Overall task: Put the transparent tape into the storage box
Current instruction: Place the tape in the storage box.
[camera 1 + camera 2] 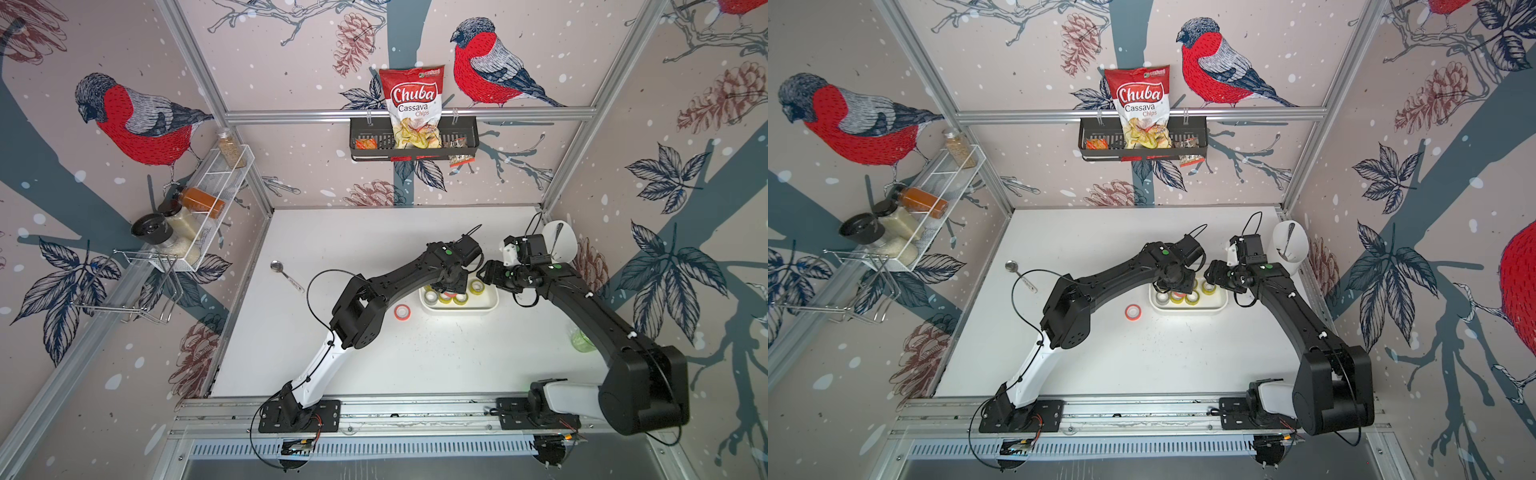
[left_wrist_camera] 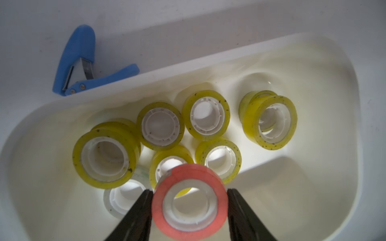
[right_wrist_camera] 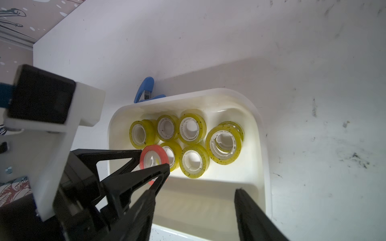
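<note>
While the red-rimmed tape roll hangs over the storage box, step in hand: placement, seemingly near its end.
Left gripper: jaws clamped on that roll, above yellow rolls lying inside.
Right gripper: jaws apart, empty, near the box's end.
Second red roll: on the table, just outside the box.
Next move: probably lower onto bare floor, then part the jaws; landing on stacked rolls risks a bounce.
</note>
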`<state>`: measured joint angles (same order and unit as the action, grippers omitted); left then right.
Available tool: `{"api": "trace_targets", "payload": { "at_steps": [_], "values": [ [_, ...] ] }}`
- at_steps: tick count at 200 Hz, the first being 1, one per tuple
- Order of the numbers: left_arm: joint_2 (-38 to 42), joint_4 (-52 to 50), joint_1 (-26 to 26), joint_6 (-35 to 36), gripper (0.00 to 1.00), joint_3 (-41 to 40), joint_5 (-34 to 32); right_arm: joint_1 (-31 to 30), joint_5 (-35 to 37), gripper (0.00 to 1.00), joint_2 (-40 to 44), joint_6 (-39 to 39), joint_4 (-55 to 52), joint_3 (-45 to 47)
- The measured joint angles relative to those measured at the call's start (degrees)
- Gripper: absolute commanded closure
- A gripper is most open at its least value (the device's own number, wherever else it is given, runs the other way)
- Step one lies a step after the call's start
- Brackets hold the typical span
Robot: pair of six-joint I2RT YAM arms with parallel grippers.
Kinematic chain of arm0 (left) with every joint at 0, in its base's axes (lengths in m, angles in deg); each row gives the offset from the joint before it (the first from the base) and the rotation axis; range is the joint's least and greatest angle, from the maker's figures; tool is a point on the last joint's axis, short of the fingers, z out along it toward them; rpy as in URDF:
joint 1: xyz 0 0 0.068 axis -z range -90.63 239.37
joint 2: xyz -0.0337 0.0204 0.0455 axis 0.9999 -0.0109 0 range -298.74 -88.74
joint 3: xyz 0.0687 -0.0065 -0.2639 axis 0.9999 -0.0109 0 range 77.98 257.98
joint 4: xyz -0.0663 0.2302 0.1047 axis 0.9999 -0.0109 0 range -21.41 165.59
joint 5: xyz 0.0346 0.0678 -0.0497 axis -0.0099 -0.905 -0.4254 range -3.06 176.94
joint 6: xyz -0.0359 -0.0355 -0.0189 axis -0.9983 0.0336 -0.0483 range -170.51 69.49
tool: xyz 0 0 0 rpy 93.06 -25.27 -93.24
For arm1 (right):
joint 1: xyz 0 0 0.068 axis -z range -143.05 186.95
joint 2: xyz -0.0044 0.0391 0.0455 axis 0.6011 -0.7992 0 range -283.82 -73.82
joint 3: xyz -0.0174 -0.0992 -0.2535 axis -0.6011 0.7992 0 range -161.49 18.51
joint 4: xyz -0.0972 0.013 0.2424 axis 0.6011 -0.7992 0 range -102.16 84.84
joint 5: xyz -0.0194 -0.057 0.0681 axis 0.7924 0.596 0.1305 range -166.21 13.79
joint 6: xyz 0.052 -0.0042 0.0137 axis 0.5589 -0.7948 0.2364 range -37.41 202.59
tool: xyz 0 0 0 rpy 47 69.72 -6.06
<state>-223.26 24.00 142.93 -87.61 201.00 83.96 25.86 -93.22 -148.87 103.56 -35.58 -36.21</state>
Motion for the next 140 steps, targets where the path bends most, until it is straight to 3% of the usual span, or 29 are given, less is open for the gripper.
{"api": "trace_targets", "payload": {
  "at_steps": [103, 140],
  "values": [
    [-6.0, -0.1, -1.4, 0.1, 0.41, 6.1, -0.4, 0.2, -0.3, 0.34, 0.0, 0.0, 0.0, 0.0],
    [-6.7, -0.1, -1.9, 0.1, 0.35, 6.1, -0.5, 0.2, -0.3, 0.34, 0.0, 0.0, 0.0, -0.1]
  ]
}}
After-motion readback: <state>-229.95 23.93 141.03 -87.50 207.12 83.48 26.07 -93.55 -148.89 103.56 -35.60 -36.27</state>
